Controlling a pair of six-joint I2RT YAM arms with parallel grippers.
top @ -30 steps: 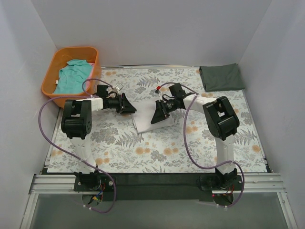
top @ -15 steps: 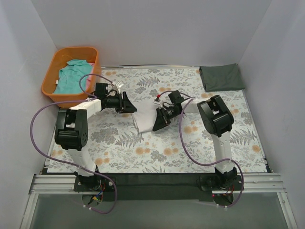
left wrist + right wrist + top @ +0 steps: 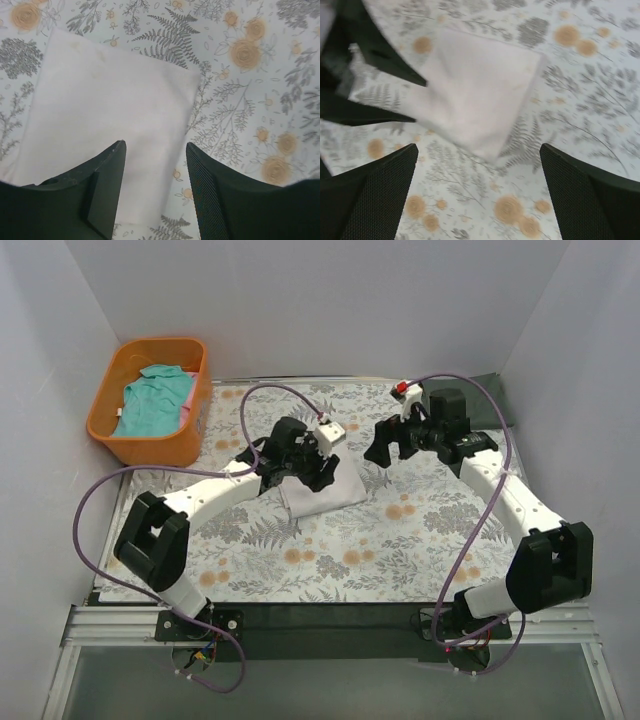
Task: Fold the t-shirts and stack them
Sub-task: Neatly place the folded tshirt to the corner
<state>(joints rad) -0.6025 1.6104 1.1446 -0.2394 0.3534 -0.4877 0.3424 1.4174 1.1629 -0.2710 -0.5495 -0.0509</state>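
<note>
A white t-shirt [image 3: 330, 495] lies folded into a small rectangle on the floral cover, mid-table. My left gripper [image 3: 308, 472] hovers over its near edge, open; in the left wrist view the white t-shirt [image 3: 110, 110] lies below the left gripper [image 3: 156, 145], with nothing between the fingers. My right gripper [image 3: 393, 448] is raised to the right of the shirt, wide open and empty. The right wrist view looks down past the right gripper [image 3: 479, 147] at the white t-shirt [image 3: 480, 95]. A teal t-shirt [image 3: 150, 400] lies in the orange basket [image 3: 150, 345]. A dark grey-green t-shirt [image 3: 500, 400] is partly hidden behind my right arm.
The orange basket stands at the back left corner, on the floral cover [image 3: 420, 550]. White walls enclose the table on three sides. The black fingers [image 3: 375, 55] of the left gripper show at the upper left of the right wrist view.
Both grippers have let go of the white t-shirt and opened. The left arm swung right over the folded shirt. The right arm lifted and drew back to the right rear.
</note>
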